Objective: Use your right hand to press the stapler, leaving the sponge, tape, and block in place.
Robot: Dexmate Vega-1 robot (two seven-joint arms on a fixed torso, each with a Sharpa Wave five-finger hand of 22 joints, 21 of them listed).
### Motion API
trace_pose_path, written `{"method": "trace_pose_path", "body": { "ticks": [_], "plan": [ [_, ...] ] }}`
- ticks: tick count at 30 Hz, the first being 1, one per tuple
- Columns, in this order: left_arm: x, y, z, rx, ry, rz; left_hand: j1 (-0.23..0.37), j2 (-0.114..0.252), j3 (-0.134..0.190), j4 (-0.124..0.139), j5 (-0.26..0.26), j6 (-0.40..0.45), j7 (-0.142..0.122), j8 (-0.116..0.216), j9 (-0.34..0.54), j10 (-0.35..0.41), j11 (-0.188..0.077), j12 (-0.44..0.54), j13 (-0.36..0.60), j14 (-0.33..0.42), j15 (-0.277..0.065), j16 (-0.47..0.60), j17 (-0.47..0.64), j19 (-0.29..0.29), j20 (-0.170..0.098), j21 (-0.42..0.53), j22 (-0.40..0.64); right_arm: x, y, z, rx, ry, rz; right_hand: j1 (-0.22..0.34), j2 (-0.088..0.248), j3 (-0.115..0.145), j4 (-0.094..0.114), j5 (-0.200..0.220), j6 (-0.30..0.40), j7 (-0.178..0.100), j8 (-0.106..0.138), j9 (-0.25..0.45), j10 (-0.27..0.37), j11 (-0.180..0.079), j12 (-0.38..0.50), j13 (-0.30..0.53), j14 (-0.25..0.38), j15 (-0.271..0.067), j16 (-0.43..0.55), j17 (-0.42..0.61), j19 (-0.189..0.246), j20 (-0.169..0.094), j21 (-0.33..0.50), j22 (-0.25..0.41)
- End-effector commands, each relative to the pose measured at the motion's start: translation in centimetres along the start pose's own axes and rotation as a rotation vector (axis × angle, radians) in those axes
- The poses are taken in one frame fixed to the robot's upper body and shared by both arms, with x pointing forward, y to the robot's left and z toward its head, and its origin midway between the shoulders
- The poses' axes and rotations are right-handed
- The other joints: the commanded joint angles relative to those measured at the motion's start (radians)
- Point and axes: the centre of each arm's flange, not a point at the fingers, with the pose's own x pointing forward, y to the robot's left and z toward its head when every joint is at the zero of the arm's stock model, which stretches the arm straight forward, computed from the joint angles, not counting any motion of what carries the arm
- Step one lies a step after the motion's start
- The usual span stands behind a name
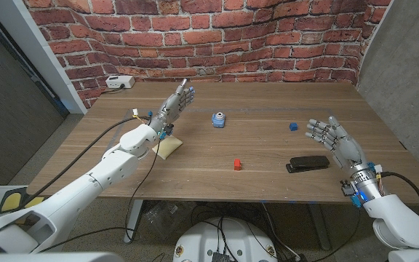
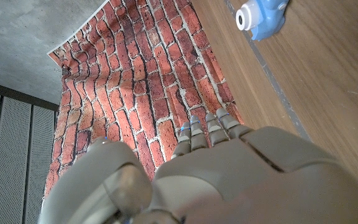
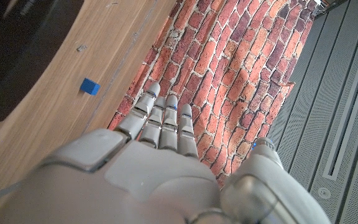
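right robot hand [image 1: 332, 135]: I see it open, empty, raised just at 1 o'clock of stapler [image 1: 308, 164]
left robot hand [image 1: 177, 100]: open, empty, above sponge [image 1: 167, 145]
bench [image 1: 268, 109]: tape [image 1: 218, 119] at 12, red block [image 1: 237, 164] centre

Sponge [image 1: 167, 146] half behind left arm.

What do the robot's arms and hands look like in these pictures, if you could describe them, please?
Both arms have smooth white rounded shells. The left hand and right hand are grey, with segmented fingers and broad plated backs. Each wrist carries a small module with blue parts and exposed wiring. A black cable runs along the left arm, and another leaves the right wrist.
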Motion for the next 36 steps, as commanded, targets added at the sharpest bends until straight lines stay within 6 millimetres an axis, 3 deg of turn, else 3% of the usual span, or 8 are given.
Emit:
{"method": "trace_pose_path", "body": {
  "ticks": [1, 12, 36],
  "plan": [
    [0.0, -0.2, 0.3, 0.009, 0.0, 0.007, 0.007, 0.002, -0.006, -0.006, -0.002, 0.009, -0.003, 0.0, 0.006, 0.009, -0.002, 0.0, 0.001, 0.006, -0.002, -0.001, 0.004, 0.006, -0.006, -0.004, 0.005, -1.7, 0.1, -0.1, -0.022, 0.041, -0.008, 0.001, -0.009, -0.005, -0.001, 0.005, 0.007, -0.003, -0.002, 0.001, 0.001, 0.001, -0.001, 0.002, -0.001, 0.003, -0.004, 0.005, 0.003, 0.003, -0.003, 0.003],
    [0.8, -0.2, 1.0, 0.025, 0.0, -0.007, 0.009, 0.004, -0.007, -0.007, -0.004, 0.011, -0.004, 0.0, 0.006, 0.011, -0.003, 0.0, 0.001, 0.005, -0.002, -0.001, 0.004, 0.008, -0.006, -0.007, 0.006, -2.5, 0.6, 0.1, -0.104, 0.014, -0.059, -0.001, -0.008, -0.007, -0.001, 0.006, 0.01, -0.01, -0.002, 0.001, 0.006, -0.002, -0.001, 0.002, 0.006, 0.0, -0.003, 0.005, 0.008, 0.0, -0.003, 0.003],
    [0.2, 0.1, 1.5, 0.03, -0.02, 0.004, 0.013, 0.008, -0.009, -0.008, -0.009, 0.019, -0.002, 0.0, 0.006, 0.015, -0.002, 0.0, 0.001, 0.008, -0.003, -0.002, 0.004, 0.012, -0.007, -0.013, 0.006, -3.8, 2.5, 1.8, -0.6, -0.02, -0.174, 0.008, -0.008, -0.008, -0.009, 0.011, 0.033, -0.036, 0.001, 0.002, 0.032, -0.022, 0.002, 0.002, 0.04, -0.032, 0.0, 0.004, 0.049, -0.019, 0.002, 0.002]
  ]
}}
